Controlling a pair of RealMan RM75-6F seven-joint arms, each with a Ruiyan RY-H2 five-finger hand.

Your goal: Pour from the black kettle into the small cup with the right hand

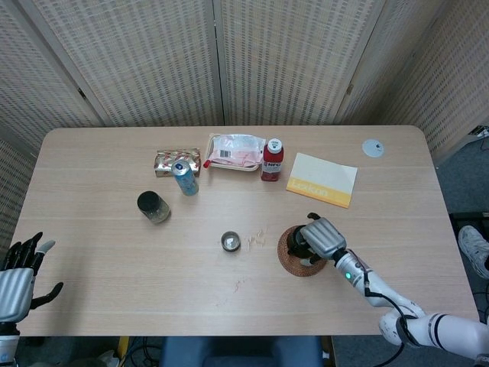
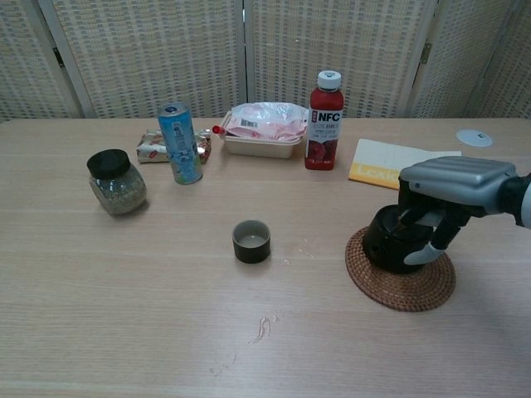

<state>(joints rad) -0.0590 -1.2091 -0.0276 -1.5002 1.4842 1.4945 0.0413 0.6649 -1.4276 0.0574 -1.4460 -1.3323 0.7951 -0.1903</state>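
Table (image 1: 92, 252) holds everything; right arm (image 1: 382, 287) reaches in from the near right edge, right hand (image 2: 452, 186) palm-down over the black kettle (image 2: 392, 240), fingers (image 2: 419, 224) curled down around its top and handle side, gripping it; kettle sits on the round woven trivet (image 2: 402, 282), not lifted; small cup (image 2: 251, 241) stands well apart to the trivet's left, mid-table; left hand (image 1: 19, 275) hangs off the near left edge, fingers spread, holding nothing.
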